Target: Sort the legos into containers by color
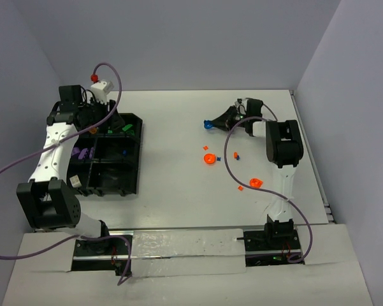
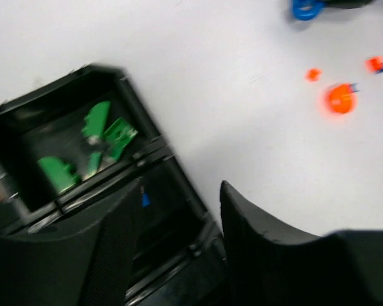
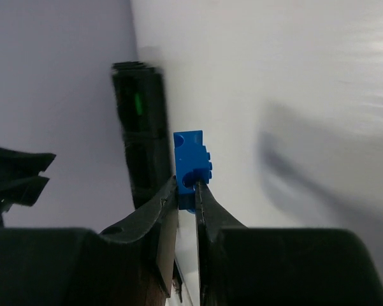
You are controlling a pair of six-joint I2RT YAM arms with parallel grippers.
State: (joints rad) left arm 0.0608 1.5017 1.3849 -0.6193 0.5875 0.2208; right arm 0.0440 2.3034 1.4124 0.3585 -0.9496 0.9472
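Observation:
The black divided tray (image 1: 137, 137) sits at the left. It holds green bricks (image 1: 126, 129), purple pieces (image 1: 83, 153) and a small blue brick (image 1: 124, 153). My left gripper (image 1: 107, 122) hovers open and empty over the tray's far part. In the left wrist view the gripper (image 2: 178, 210) is above the tray (image 2: 178, 185), with the green bricks (image 2: 92, 143) and the blue brick (image 2: 145, 199) below. My right gripper (image 1: 211, 123) is shut on a blue brick (image 1: 207, 125) above the table. In the right wrist view the gripper (image 3: 188, 188) pinches the blue brick (image 3: 191, 167).
Loose pieces lie mid-table: an orange round piece (image 1: 209, 159), a small red brick (image 1: 205, 147), an orange-and-blue bit (image 1: 236, 154), another orange piece (image 1: 255, 183) and a tiny orange one (image 1: 240, 188). Walls enclose the table on three sides.

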